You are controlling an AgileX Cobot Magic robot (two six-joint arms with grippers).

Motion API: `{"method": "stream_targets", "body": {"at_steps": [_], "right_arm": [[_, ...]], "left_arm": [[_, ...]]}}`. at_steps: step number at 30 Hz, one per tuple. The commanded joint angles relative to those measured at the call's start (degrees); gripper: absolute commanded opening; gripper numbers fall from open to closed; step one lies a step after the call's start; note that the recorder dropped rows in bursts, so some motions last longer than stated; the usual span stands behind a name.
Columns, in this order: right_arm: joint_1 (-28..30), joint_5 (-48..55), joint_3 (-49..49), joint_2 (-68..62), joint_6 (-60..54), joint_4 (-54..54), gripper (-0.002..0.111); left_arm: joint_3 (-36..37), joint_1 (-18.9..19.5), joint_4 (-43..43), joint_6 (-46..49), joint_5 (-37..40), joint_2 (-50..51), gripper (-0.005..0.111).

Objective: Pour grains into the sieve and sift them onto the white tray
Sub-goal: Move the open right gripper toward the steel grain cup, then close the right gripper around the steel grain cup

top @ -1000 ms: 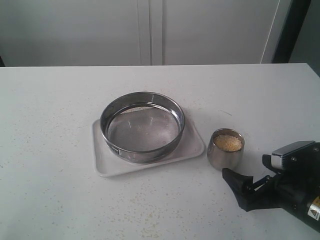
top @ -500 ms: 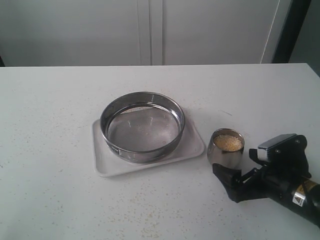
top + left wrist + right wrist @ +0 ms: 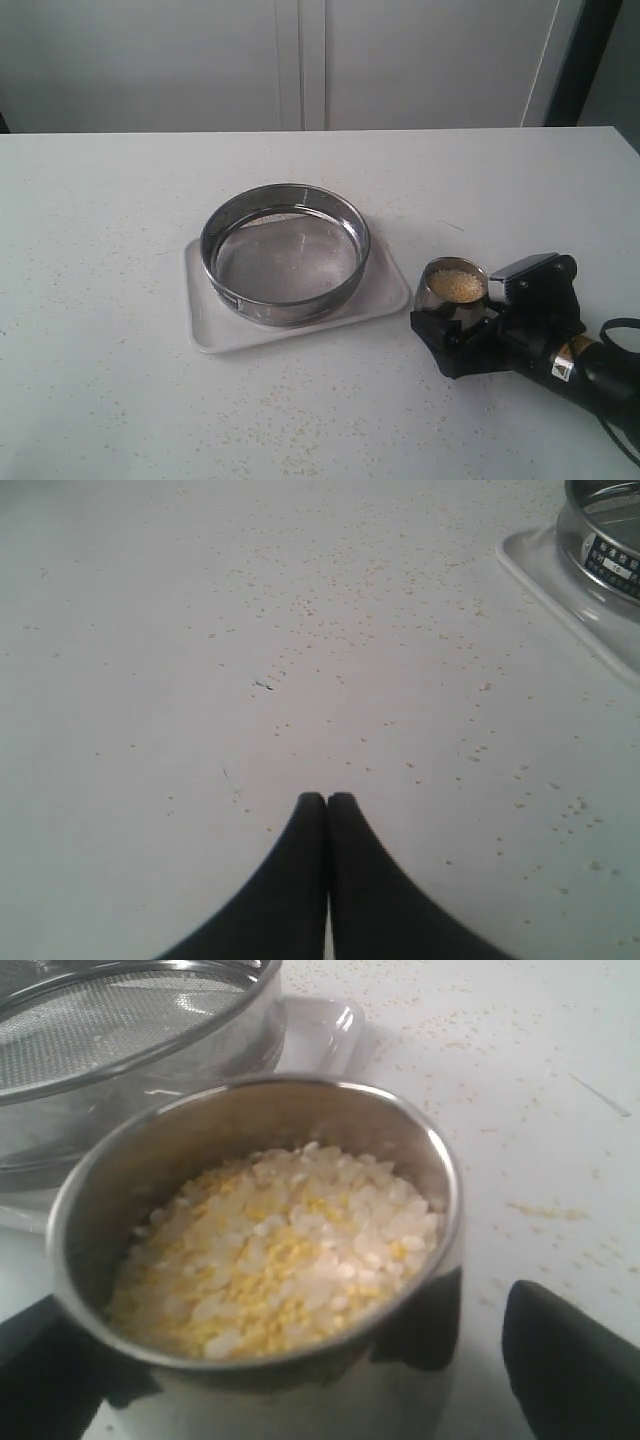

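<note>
Right gripper (image 3: 452, 325) is standing with jaws wide apart, straddling the steel cup (image 3: 250, 1110) without clamping it. The grains (image 3: 290, 1250) are lying in that cup, between the fingers. Beyond the cup, the sieve (image 3: 285, 255) is resting on the white tray (image 3: 215, 335). Left gripper (image 3: 327, 802) is keeping its tips pressed together, holding nothing. Ahead of it, the sieve's dark label (image 3: 612, 560) is showing print too small to read.

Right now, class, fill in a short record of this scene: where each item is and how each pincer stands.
Sieve: on the white tray, no grains visible inside
Grains: in the steel cup, beside the tray
Right pincer: open, straddling the cup
Left pincer: shut, empty, above the table
</note>
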State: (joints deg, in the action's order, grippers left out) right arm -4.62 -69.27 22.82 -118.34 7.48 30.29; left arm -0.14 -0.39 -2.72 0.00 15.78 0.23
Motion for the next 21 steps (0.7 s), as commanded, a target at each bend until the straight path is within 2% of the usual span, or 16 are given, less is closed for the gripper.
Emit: {"method": "stream_targets", "body": {"at_steps": [1, 21], "right_arm": [[0.4, -0.7, 2.3, -1.7, 0.4, 1.5, 0.094], [0.4, -0.7, 6.5, -2.4, 0.4, 3.3, 0.093]], "left_arm": [[0.1, -0.3, -0.6, 0.0, 0.1, -0.2, 0.0], [0.1, -0.3, -0.6, 0.0, 0.1, -0.2, 0.0]]}}
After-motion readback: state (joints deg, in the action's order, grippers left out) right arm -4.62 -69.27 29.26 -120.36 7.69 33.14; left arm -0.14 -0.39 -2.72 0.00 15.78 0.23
